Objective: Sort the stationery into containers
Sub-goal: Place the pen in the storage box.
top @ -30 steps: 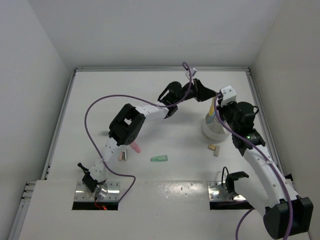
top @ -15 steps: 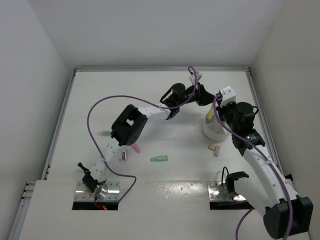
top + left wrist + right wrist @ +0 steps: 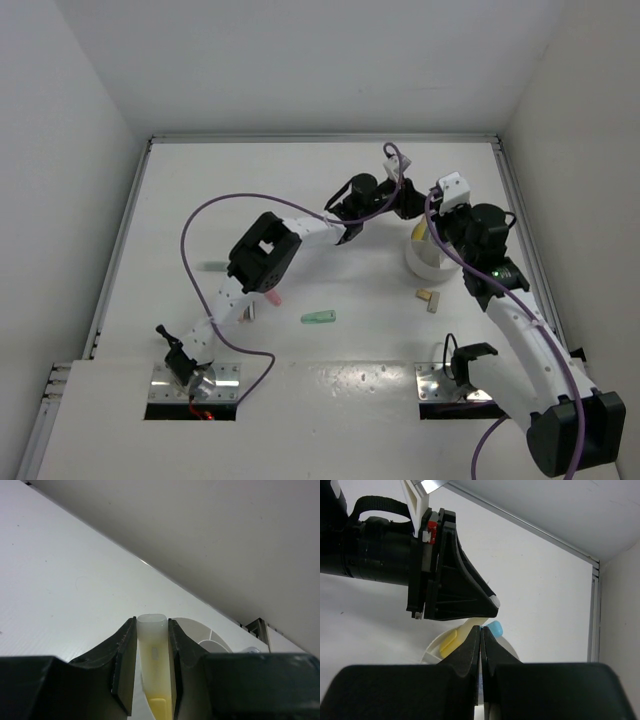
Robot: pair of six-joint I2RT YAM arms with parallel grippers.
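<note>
My left gripper (image 3: 408, 203) is shut on a pale yellow stick (image 3: 152, 655) with a whitish cap, held with its lower end in the round white tub (image 3: 420, 262). The tub's dividers show behind the stick in the left wrist view (image 3: 205, 635). My right gripper (image 3: 481, 628) hangs over the tub with its jaws together. A blue cap (image 3: 495, 628) stands at its tips; I cannot tell if they touch. On the table lie a green stick (image 3: 318, 318), a pink stick (image 3: 270, 296) and a tan block (image 3: 428, 298).
Another small tan piece (image 3: 245, 312) and a pale green stick (image 3: 210, 266) lie by the left arm. The left gripper's black body (image 3: 450, 580) fills the space just above the tub in the right wrist view. Raised table rims run along the back and sides.
My left gripper has moved down with the yellow stick, lowering it into the tub. The right arm has not moved.
</note>
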